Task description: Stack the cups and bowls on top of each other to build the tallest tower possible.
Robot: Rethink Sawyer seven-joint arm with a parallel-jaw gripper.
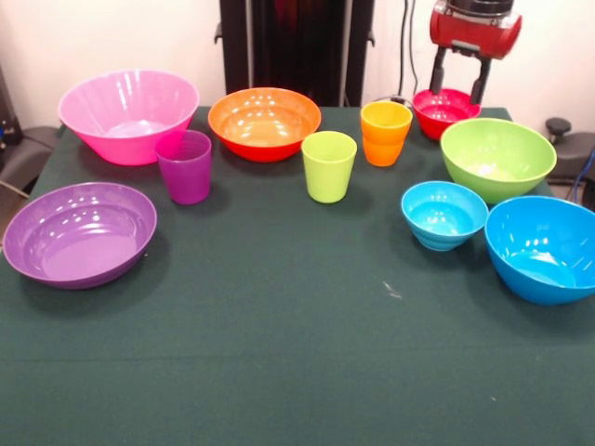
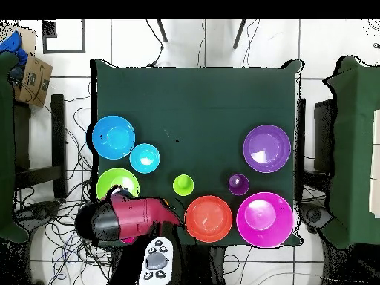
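My gripper [image 1: 459, 82] hangs open at the far right, its two black fingers straddling the small red bowl [image 1: 444, 111] from just above. To the left of that bowl stand the orange cup [image 1: 386, 133], lime green cup [image 1: 329, 165] and purple cup [image 1: 184, 165], all upright and apart. The lime green bowl [image 1: 497, 158], small light blue bowl [image 1: 443, 214] and big blue bowl [image 1: 544, 246] sit on the right. The orange bowl [image 1: 264, 123], big pink bowl [image 1: 128, 113] and shallow purple bowl [image 1: 79, 232] sit on the left. Nothing is stacked. In the overhead view the arm [image 2: 126, 219] hides the red bowl and orange cup.
The dark green table [image 1: 279, 353] has open cloth across its near half. The robot's black pedestal [image 1: 297, 42] stands behind the orange bowl. Cables lie on the floor around the table [image 2: 193, 96], and other green tables [image 2: 356, 148] stand at both sides.
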